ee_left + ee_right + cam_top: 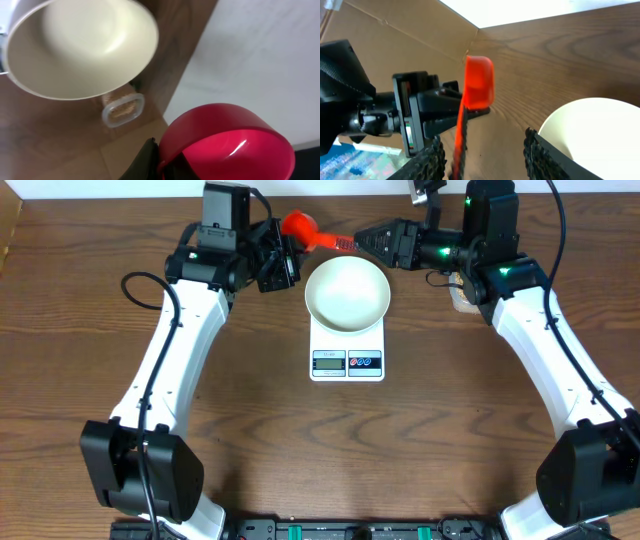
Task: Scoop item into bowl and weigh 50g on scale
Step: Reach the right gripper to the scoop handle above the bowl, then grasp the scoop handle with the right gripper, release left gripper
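Observation:
The white bowl (347,292) stands empty on the white scale (347,362); it also shows in the left wrist view (80,47) and the right wrist view (595,135). My left gripper (285,258) is shut on a red scoop (298,226) near its cup (225,140), held above the table behind the bowl. The scoop's handle (462,130) reaches between the spread fingers of my right gripper (482,155), which is open around it, close to one finger. The beans lie in a clear tub (122,109) to the right of the bowl.
The clear tub is mostly hidden under my right arm in the overhead view (460,298). A cardboard wall (410,35) stands along the table's left edge. Bare wooden tabletop (340,450) lies in front of the scale.

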### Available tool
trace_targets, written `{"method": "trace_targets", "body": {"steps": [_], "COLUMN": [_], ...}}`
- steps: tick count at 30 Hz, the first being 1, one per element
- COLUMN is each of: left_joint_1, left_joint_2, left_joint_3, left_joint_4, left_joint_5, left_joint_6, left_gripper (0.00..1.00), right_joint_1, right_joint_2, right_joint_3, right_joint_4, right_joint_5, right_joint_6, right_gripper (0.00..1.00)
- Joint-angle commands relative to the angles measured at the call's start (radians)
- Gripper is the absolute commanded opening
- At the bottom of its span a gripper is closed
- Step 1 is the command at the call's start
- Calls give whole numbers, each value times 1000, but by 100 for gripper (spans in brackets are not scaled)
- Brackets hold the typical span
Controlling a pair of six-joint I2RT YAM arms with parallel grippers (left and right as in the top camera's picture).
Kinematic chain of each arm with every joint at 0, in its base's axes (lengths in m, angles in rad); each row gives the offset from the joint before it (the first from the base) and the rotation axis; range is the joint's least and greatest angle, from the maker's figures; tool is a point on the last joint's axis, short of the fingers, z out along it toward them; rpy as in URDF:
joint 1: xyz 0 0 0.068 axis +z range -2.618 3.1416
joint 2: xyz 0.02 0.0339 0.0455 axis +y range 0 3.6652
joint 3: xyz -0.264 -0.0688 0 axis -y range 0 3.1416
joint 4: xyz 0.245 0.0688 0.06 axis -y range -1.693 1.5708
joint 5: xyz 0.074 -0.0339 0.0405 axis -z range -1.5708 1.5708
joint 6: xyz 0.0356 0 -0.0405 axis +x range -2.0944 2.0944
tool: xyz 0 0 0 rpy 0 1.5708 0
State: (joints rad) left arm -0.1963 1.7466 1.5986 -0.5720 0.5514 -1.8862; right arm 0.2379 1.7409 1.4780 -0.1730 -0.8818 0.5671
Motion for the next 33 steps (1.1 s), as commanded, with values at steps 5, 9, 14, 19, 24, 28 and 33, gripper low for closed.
{"method": "trace_targets", "body": {"steps": [5, 9, 14, 19, 24, 28, 33], "left_joint_1": [-39, -41, -41, -41, -41, -41, -41], "left_joint_2": [-2, -2, -2, -2, -2, -2, -2], "left_joint_3": [8, 8, 8, 8, 8, 8, 8], "left_joint_4": [-88, -100, -101, -102, -137, -154, -154], "left_joint_5": [-17, -16, -16, -17, -17, -16, -16], "left_joint_6": [6, 3, 3, 3, 4, 4, 4], "left_gripper": [7, 7, 7, 7, 7, 7, 7], "right_joint_1": [11, 32, 34, 53, 73, 86, 91], "right_joint_2": [0, 0, 0, 0, 0, 0, 0], "right_joint_3": [14, 14, 14, 14, 14, 14, 14], "right_joint_4": [-4, -31, -114, -119, -119, -119, -121], "right_joint_5": [0, 3, 19, 19, 19, 20, 24], "right_joint_6": [24, 23, 23, 23, 18, -3, -5], "right_gripper": [47, 44, 36, 33, 32, 31, 25]}}
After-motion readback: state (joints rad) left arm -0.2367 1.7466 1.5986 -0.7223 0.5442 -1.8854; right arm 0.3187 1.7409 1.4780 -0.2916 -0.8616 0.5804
